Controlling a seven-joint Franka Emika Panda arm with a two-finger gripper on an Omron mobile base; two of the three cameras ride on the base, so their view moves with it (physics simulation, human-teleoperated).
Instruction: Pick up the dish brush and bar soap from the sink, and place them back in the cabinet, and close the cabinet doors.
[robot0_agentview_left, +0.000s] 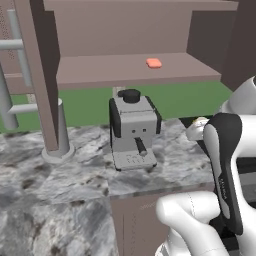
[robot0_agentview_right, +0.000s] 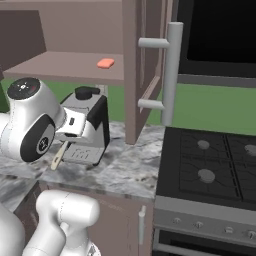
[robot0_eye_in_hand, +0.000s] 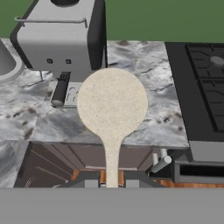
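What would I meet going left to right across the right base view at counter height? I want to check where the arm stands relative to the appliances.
Robot arm joint → dish brush hanging below it → coffee machine → open cabinet door with its silver handle → stove.

The brush (robot0_eye_in_hand: 112, 105), pale cream with a speckled round head and a thin straight handle, is clamped by its handle end in the tool (robot0_eye_in_hand: 111, 183), head out over the tabletop. The soap (robot0_agentview_left: 154, 63), a small flat salmon block, lies on the shelf of the cabinet (robot0_agentview_left: 100, 75), mid-depth, right of centre. Both doors (robot0_agentview_right: 145, 65) stand open.
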